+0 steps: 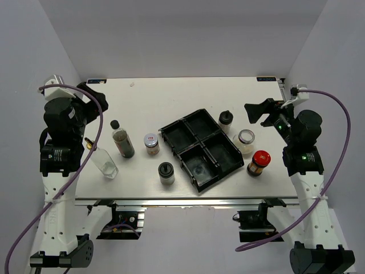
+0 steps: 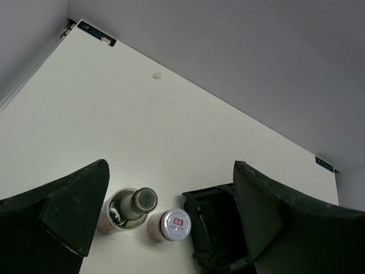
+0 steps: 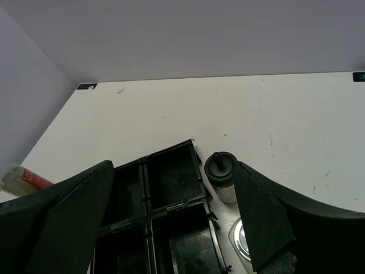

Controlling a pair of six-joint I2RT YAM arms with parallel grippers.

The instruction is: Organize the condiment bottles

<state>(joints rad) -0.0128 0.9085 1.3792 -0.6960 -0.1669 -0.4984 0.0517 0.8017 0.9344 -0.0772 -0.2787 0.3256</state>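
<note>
Seven condiment bottles stand around the black tray (image 1: 199, 149), none in it. Left of it are a tall dark black-capped bottle (image 1: 121, 140), a clear gold-spouted bottle (image 1: 102, 161), a white-lidded jar (image 1: 151, 144) and a black-lidded jar (image 1: 166, 172). Right of it are a black-capped jar (image 1: 226, 120), a clear-lidded jar (image 1: 245, 140) and a red-lidded jar (image 1: 259, 162). My left gripper (image 1: 96, 97) is open and empty, raised at the far left; its view shows the dark bottle (image 2: 134, 206) and white-lidded jar (image 2: 171, 224). My right gripper (image 1: 258, 113) is open and empty, raised above the black-capped jar (image 3: 221, 171).
The tray's four compartments (image 3: 165, 211) hold nothing. White walls close in the table on the left, back and right. The table's back quarter (image 1: 182, 94) is bare white board.
</note>
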